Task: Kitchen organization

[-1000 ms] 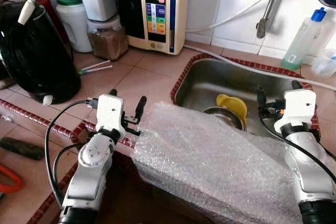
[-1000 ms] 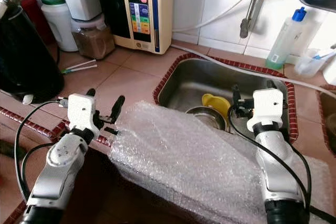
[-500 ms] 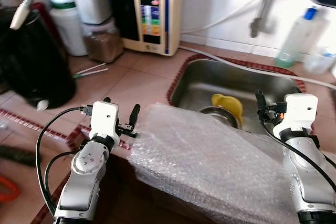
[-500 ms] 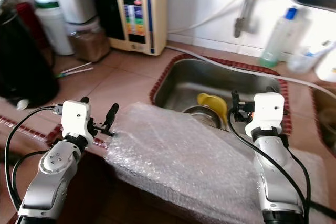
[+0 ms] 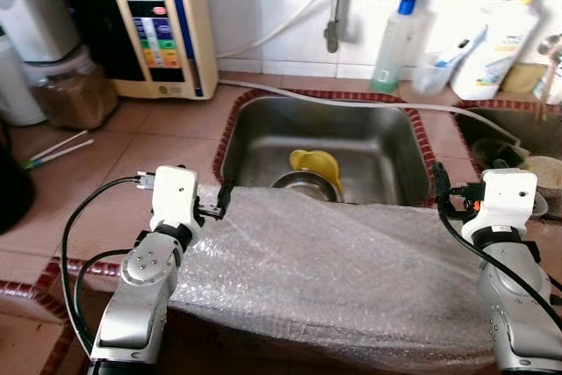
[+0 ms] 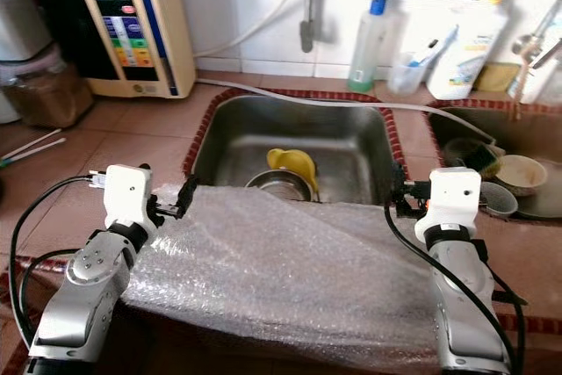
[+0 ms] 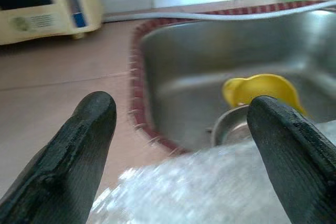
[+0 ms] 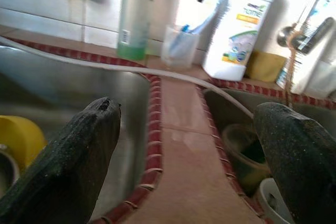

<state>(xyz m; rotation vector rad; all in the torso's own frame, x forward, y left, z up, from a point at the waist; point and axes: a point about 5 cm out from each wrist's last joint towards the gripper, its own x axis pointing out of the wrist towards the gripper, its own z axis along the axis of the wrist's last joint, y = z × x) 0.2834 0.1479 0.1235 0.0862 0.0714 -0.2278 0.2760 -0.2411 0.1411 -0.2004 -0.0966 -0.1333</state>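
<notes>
A sheet of bubble wrap [image 5: 351,278] is being draped over the front edge of the bench [image 5: 114,164], its far edge lying at the near rim of the sink [image 5: 369,142]. The left end effector [image 5: 204,210] is being held at the sheet's left corner, fingers apart, nothing gripped. The right end effector [image 5: 463,192] is being held at the sheet's right end, fingers apart over the tiled divider. A yellow cup [image 5: 318,167] and a metal bowl [image 5: 301,183] are lying in the sink.

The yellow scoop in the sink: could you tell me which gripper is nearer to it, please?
Left. The left gripper sits at the sink's front-left edge, just short of the yellow scoop; the right gripper is beyond the sink's right rim.
</notes>
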